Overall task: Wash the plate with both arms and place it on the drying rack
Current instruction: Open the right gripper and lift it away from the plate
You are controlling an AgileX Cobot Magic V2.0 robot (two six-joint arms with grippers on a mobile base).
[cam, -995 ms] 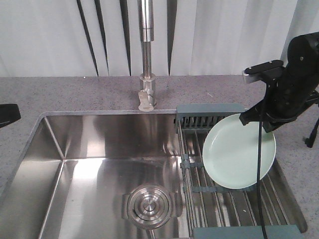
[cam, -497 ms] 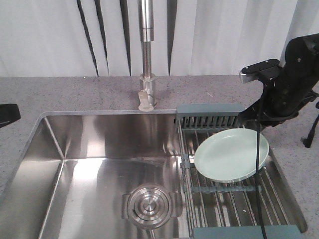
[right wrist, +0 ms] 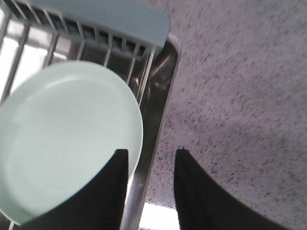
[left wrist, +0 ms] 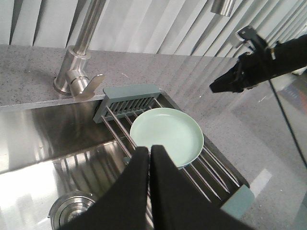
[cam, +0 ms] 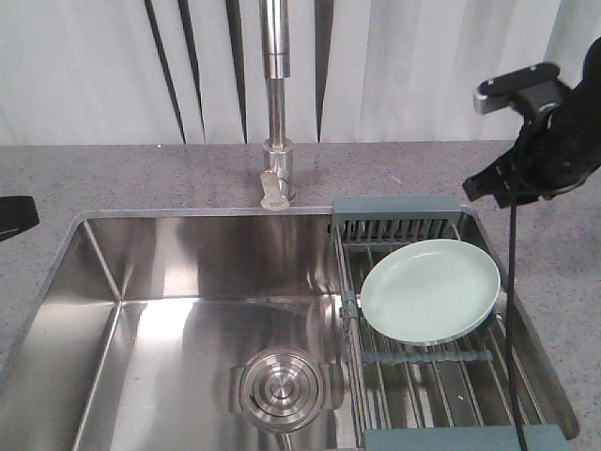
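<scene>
The pale mint-green plate (cam: 430, 289) (left wrist: 166, 135) (right wrist: 67, 139) lies face up and flat on the steel rods of the drying rack (cam: 441, 385) (left wrist: 127, 98) (right wrist: 96, 14), near its far grey-teal end piece. My right gripper (cam: 474, 186) (left wrist: 215, 87) (right wrist: 151, 152) hangs above the plate's right edge and the sink rim. It is open, holds nothing and is clear of the plate. My left gripper (left wrist: 149, 148) is shut and empty, high over the countertop left of the sink. In the front view only a black tip of the left arm (cam: 14, 214) shows at the left edge.
The tall steel faucet (cam: 274, 103) stands behind the steel sink basin (cam: 169, 272), which has a round drain strainer (cam: 282, 387) in its floor. Speckled grey countertop (cam: 563, 282) surrounds the sink. A black cable (cam: 512, 310) hangs from the right arm across the rack.
The plate went from tilted in my right gripper to lying flat on the rack. The right gripper let go, then rose and drew back to the right.
</scene>
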